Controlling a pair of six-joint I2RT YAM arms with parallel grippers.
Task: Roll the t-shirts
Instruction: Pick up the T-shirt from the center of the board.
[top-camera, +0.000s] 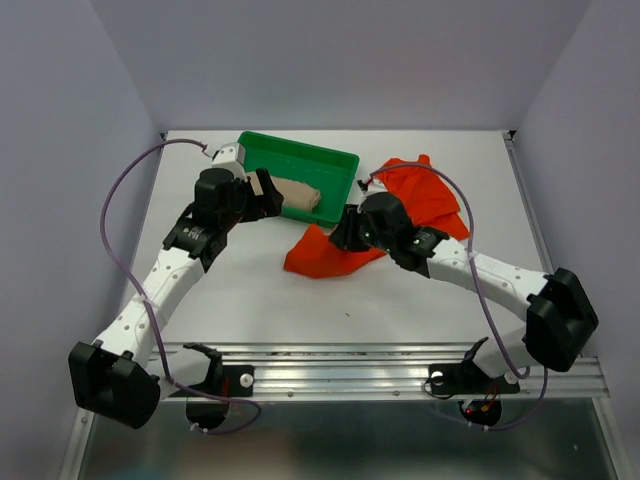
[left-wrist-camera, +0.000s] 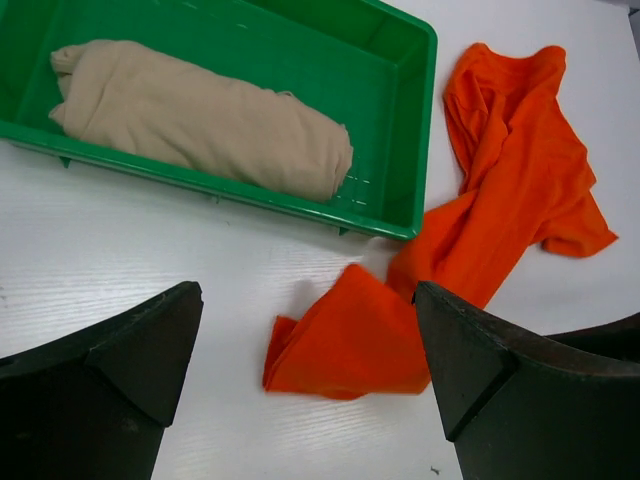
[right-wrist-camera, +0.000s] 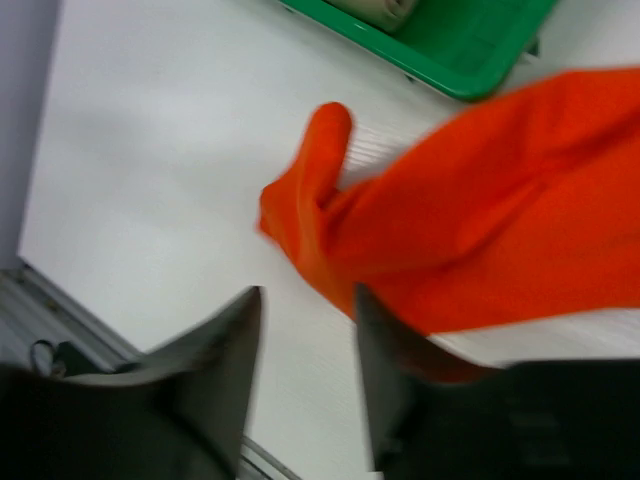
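The beige shirt (left-wrist-camera: 200, 115) lies rolled in the green tray (left-wrist-camera: 395, 90), so I take that one as done and stored out of the way. The orange shirt (left-wrist-camera: 510, 170) is loose on the table (left-wrist-camera: 150, 230) just right of the tray, bunched and twisted with one folded corner pointing toward me. It is not flat enough to roll, so I judge it needs spreading first.

My left gripper (left-wrist-camera: 308, 295) hovers over the table near the tray's front wall. Its jaws are spread wide with nothing between them, ready to pin or pick up that near corner.

My right gripper (right-wrist-camera: 308, 292) hovers beside the orange shirt's near edge. Its jaws are parted only narrowly, and bare table shows in the gap. The view is blurred, so I cannot tell whether the finger beside the cloth touches it.
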